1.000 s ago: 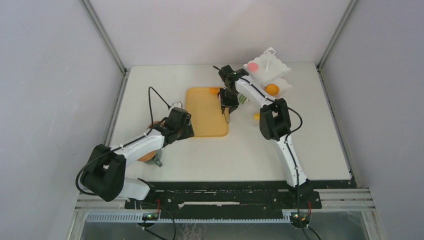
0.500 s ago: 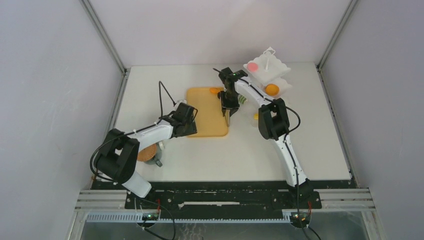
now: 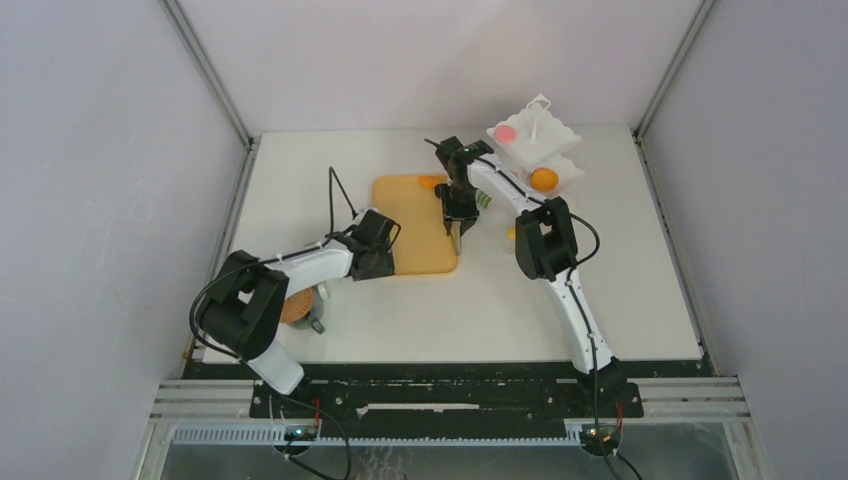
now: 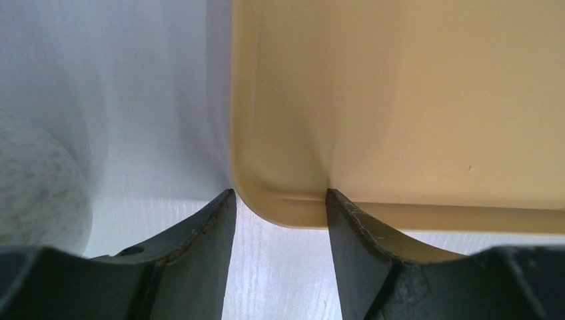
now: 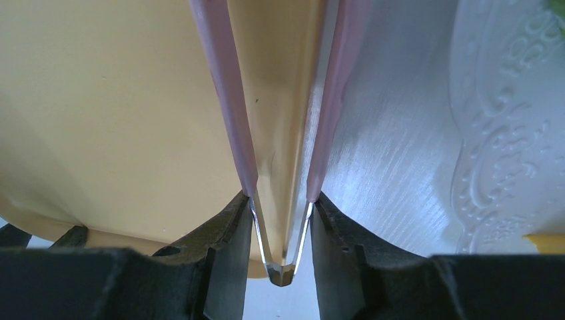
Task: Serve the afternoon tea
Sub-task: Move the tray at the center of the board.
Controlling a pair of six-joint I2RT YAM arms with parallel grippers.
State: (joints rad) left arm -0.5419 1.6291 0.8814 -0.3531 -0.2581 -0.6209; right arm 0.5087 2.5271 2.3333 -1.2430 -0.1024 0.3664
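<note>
A cork coaster (image 3: 292, 310) is seen nearest. The jaws of the left gripper (image 4: 280, 197) are spread astride the tan board's (image 4: 400, 100) near-left corner. Pink tongs (image 5: 230, 100) are pinched by the right gripper (image 5: 281, 200) over the board's right edge. An orange tart (image 3: 430, 182) is set at its far edge.
</note>
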